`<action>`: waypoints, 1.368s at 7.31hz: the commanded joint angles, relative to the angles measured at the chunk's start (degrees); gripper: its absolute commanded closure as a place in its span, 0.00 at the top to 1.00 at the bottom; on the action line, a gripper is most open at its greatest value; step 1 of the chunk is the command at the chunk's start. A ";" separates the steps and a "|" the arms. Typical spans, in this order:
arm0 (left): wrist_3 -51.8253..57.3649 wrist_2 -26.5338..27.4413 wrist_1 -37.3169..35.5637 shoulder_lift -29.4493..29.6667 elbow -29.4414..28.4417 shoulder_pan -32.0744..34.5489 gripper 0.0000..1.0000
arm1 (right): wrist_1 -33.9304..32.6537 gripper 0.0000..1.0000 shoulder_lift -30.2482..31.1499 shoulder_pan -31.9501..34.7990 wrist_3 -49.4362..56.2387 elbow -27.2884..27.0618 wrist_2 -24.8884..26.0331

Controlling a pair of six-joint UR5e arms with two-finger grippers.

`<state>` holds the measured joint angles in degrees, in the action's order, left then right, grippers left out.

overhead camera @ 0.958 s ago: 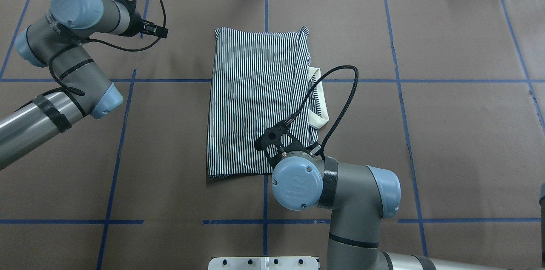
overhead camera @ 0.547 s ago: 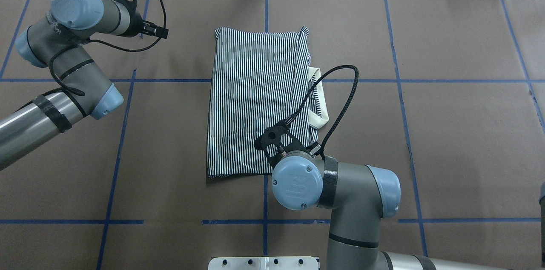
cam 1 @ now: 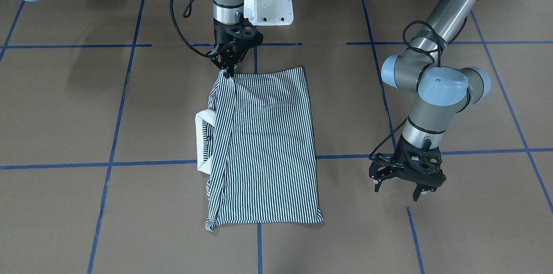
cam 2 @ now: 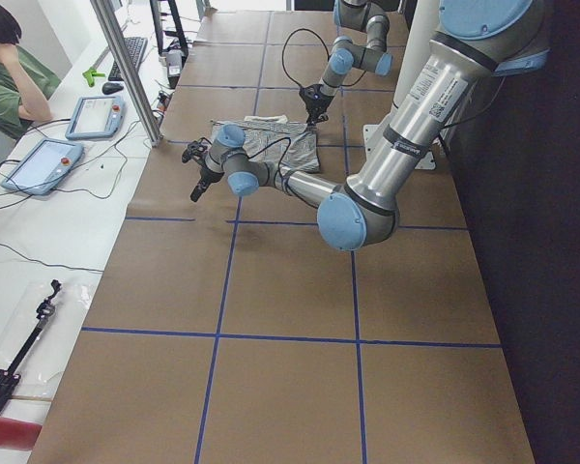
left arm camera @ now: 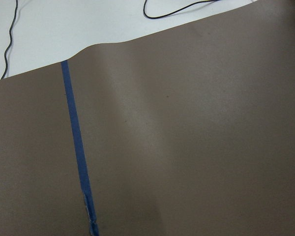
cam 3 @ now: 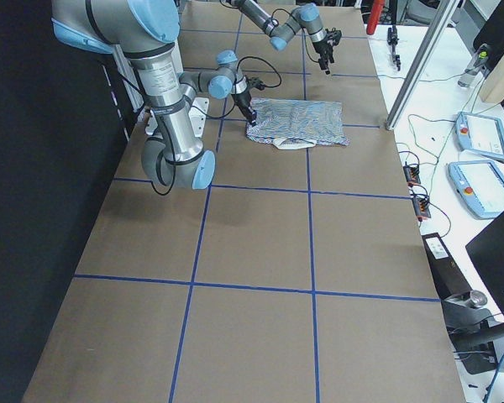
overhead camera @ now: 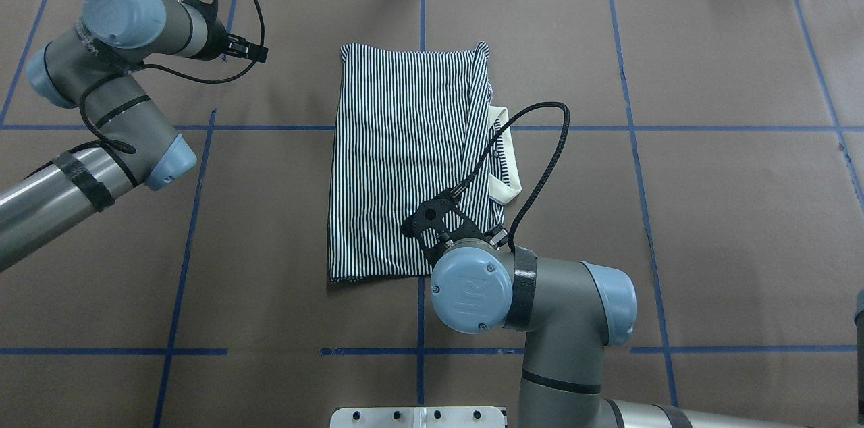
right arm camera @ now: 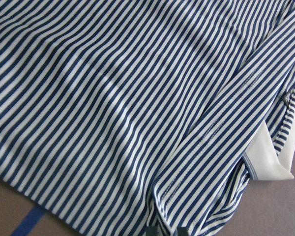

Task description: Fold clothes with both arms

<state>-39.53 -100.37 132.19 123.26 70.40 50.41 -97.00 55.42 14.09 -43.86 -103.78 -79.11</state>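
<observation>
Pinched polo shirt (overhead camera: 398, 158) by its near corner, at bench (overhead camera: 709, 212) middle, in narrowed right tool (cam 1: 227, 71). Held left tool (cam 1: 396, 191) wide, empty, toward far left corner. Risked skewing folded layers through one-corner pull, or hem slipping free.

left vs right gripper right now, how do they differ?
The right gripper is shut on a robot-side corner of the polo shirt; the left gripper is open and holds nothing. The right is at the shirt's edge; the left hovers over the table, apart from the shirt. Both point downward.
</observation>
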 commanded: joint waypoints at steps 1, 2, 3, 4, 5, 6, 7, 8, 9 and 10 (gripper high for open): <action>-0.37 0.00 0.00 0.05 0.00 -0.13 1.00 | -0.03 0.00 0.04 0.49 0.09 -0.20 0.10; -0.98 0.00 0.00 -0.04 0.00 -0.39 1.00 | -0.03 0.00 0.30 0.76 0.09 -0.46 0.10; -1.08 0.09 0.09 0.05 0.00 -0.57 1.00 | -0.12 0.00 1.00 1.11 0.17 -0.81 0.01; -1.17 0.09 0.09 0.05 0.09 -0.66 1.00 | -0.03 0.00 3.35 1.20 -0.61 -2.64 0.10; -1.51 0.09 0.09 0.05 0.18 -0.66 1.00 | -0.03 0.00 6.68 1.20 -1.22 -5.88 0.10; -1.61 0.00 0.09 -0.04 0.18 -0.75 1.00 | -0.03 0.00 9.59 -0.28 -5.32 -7.65 0.01; -1.61 0.00 0.09 -0.04 0.52 -0.83 1.00 | -0.03 0.00 10.14 -1.77 -9.54 -7.75 0.01; -1.61 0.09 0.09 -0.12 0.53 -0.83 1.00 | -0.03 0.01 10.75 -2.92 -10.97 -7.67 0.10; -1.61 0.09 0.09 -0.13 0.53 -0.83 1.00 | -0.03 0.12 11.63 -3.45 -12.64 -7.67 0.10; -1.61 0.00 0.09 -0.13 0.53 -1.01 1.00 | -0.03 0.70 11.73 -3.46 -13.00 -7.67 0.10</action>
<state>-41.13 -100.31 132.28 123.15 70.90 49.52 -97.03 66.64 11.03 -55.64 -111.41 -79.02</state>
